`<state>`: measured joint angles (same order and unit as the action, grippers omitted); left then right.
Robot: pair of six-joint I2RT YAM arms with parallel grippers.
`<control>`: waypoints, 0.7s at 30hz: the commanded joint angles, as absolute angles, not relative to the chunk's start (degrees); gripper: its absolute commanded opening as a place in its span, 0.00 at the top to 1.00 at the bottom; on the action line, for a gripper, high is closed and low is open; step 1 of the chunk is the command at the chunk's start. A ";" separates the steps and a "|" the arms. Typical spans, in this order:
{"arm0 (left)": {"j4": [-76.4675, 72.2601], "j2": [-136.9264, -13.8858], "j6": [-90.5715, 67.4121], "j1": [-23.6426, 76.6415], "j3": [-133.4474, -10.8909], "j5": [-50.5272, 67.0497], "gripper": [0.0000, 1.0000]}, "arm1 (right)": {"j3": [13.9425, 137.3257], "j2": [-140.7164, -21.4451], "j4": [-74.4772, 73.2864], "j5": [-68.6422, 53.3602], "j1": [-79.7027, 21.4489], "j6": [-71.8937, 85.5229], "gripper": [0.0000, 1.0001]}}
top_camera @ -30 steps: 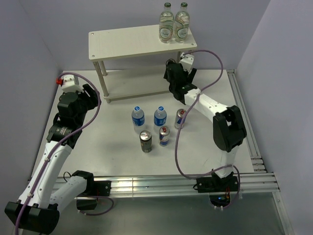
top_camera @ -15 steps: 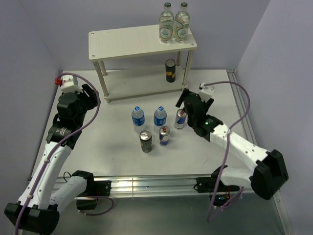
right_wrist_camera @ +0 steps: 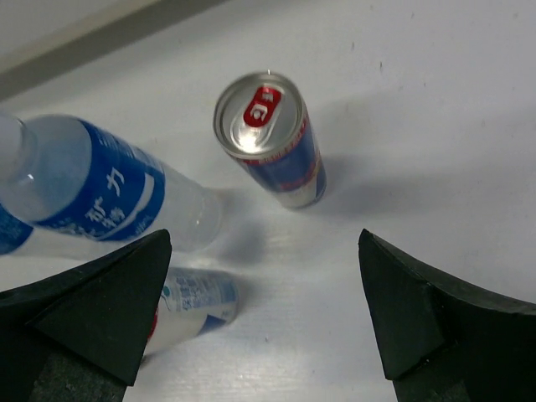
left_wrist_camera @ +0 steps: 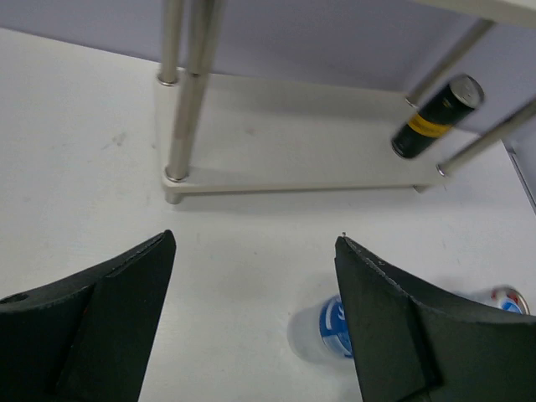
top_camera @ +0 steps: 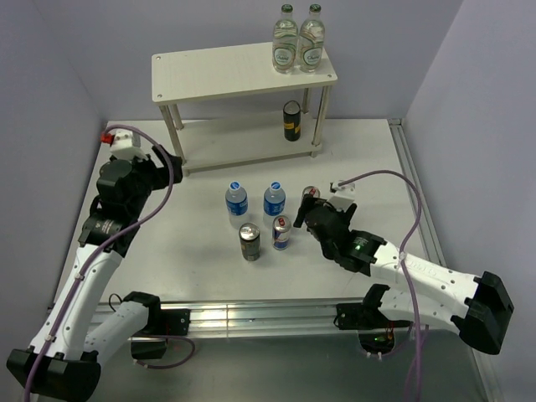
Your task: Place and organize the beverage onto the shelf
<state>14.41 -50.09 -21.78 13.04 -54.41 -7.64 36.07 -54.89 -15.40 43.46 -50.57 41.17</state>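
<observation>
Moved since earlier: the right arm (top_camera: 394, 264) is drawn back from the shelf (top_camera: 226, 71) and lowered to the desk (top_camera: 377, 159), beside the group of drinks. The left arm (top_camera: 113, 209) is shifted a little toward the shelf.
Left behind: one dark can (top_camera: 291, 121) is set upright on the lower board (top_camera: 226, 146), near its right end, and nothing grips it.
Right jaws: spread wide, with nothing held. A slim blue-and-silver can (right_wrist_camera: 272, 142) is seen upright just ahead of them, not yet between them.
Left jaws: parted, with nothing between them, and pointed toward the lower board.
On the desk: one water bottle (top_camera: 237, 203), a second water bottle (top_camera: 274, 201), a second slim can (top_camera: 281, 233) and a second dark can (top_camera: 249, 242) are grouped close together, all upright.
Top board: two green-capped bottles (top_camera: 298, 38) are stood at its right end.
Meaning for the task: one of the six drinks is judged placed and five are left. The slim can ahead of the right jaws is judged the next pick.
Risk: the nearest water bottle is close to that can and could be knocked as the jaws are closed.
</observation>
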 commanded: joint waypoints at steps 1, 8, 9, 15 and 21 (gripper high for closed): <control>12.30 -48.16 -19.52 16.94 -54.84 1.42 0.14 | 35.77 -55.72 -18.28 46.58 -52.55 45.17 0.00; 17.05 -47.72 -21.79 33.12 -56.69 -8.43 0.14 | 34.54 -56.42 -17.84 47.81 -54.40 46.05 0.00; 17.66 -47.72 -23.19 34.09 -56.43 -9.57 0.15 | 34.72 -56.77 -18.02 47.90 -54.40 46.14 0.00; 18.90 -48.69 -28.20 40.95 -53.00 -20.64 0.14 | 34.10 -56.78 -17.32 47.81 -54.32 45.97 0.00; 10.83 -53.61 -30.41 45.00 -46.94 -21.19 0.10 | 33.05 -55.72 -16.70 47.46 -54.32 45.00 0.00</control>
<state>15.55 -51.51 -28.21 43.90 -49.60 -19.27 33.74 -57.21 -17.96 45.45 -54.04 45.08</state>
